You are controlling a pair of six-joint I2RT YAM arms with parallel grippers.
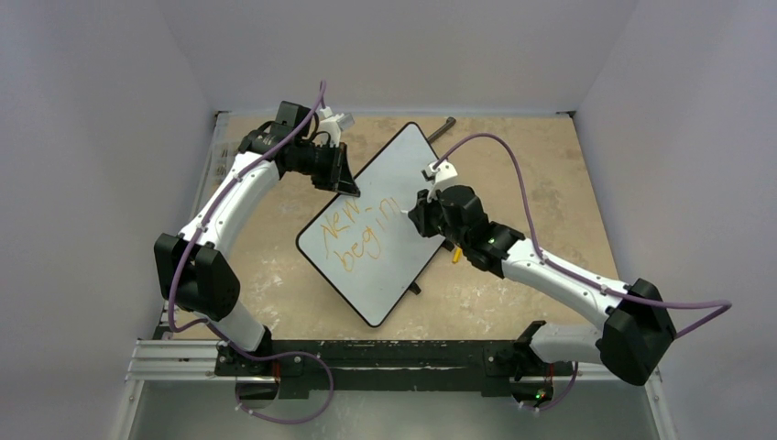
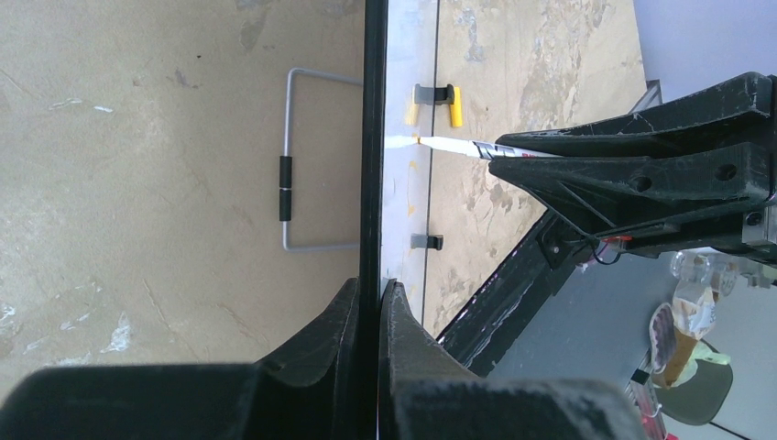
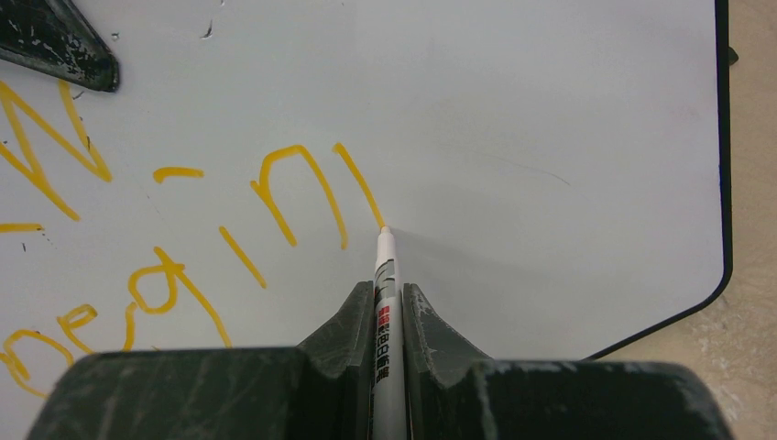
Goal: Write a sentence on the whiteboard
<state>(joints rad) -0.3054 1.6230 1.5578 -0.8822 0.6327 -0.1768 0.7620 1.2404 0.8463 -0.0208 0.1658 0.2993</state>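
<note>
Tan table (image 1: 550, 183); left gripper (image 1: 346, 186) clamps board (image 1: 394, 174) rim, right gripper (image 3: 388, 293) pinches pen (image 3: 386, 261), tip touching lettering (image 3: 316, 179); I'd keep pressure light, steady.

A small yellow plastic cap (image 1: 455, 255) lay on the mottled beige tabletop (image 1: 550, 174); a bent grey wire frame (image 2: 288, 174) with a black sleeve propped the whiteboard up from behind.

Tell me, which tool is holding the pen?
The right tool pinches the white pen, tip at the orange lettering. The left tool only clamps the edge of the whiteboard.
</note>
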